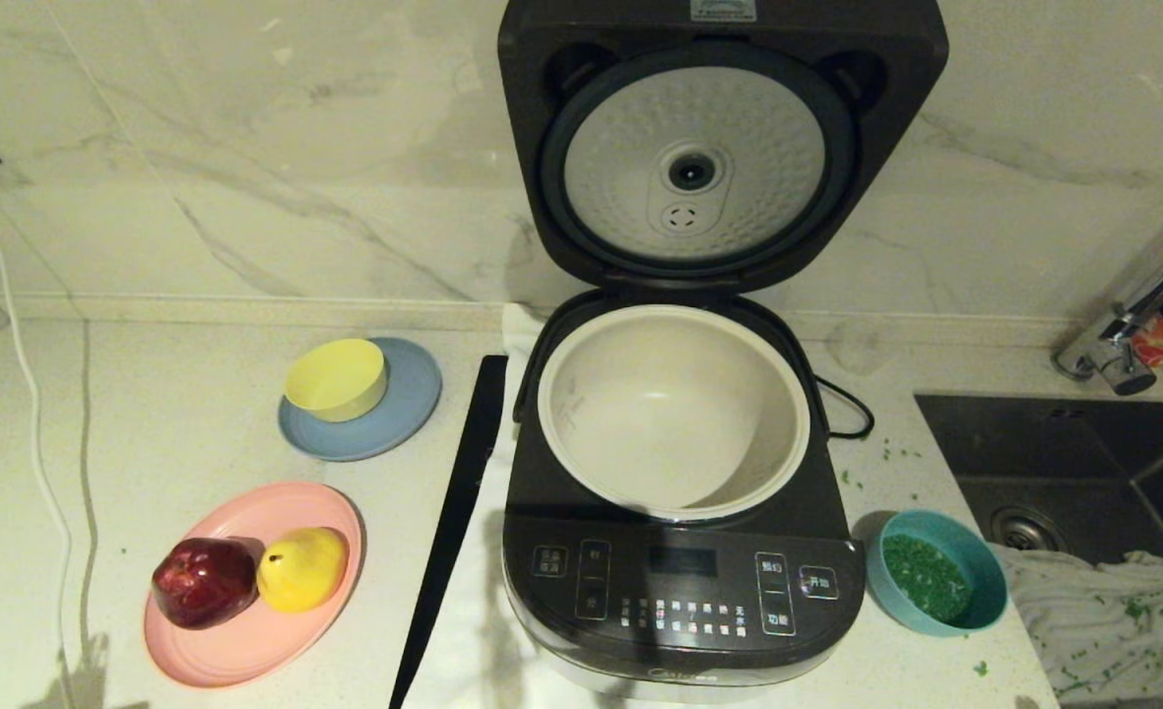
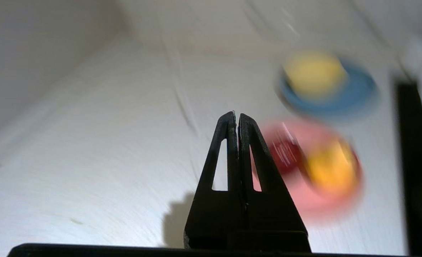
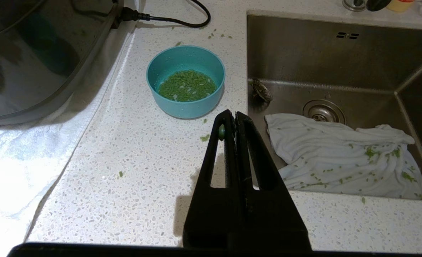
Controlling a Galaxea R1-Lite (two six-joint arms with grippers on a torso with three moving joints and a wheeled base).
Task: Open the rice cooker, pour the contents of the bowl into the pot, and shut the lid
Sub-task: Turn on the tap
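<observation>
The rice cooker (image 1: 679,581) stands in the middle of the counter with its lid (image 1: 694,167) swung up, the dimpled silver disc facing me. Its cream-white pot (image 1: 591,394) looks bare inside. To its right sits the teal bowl (image 1: 985,591) holding the chopped green contents (image 1: 926,576). In the right wrist view my right gripper (image 3: 235,113) is shut and empty, a short way from the bowl (image 3: 185,107) and its contents (image 3: 186,85), above the counter by the sink edge. My left gripper (image 2: 236,114) is shut and empty over bare counter left of the cooker. Neither gripper shows in the head view.
A yellow bowl (image 1: 337,378) sits on a blue plate (image 1: 404,414). A pink plate (image 1: 246,650) holds a red apple (image 1: 204,581) and a yellow fruit (image 1: 302,568). A long black strip (image 1: 458,522) lies left of the cooker. The sink (image 1: 1083,443) holds a white cloth (image 1: 1103,611); green bits are scattered round it.
</observation>
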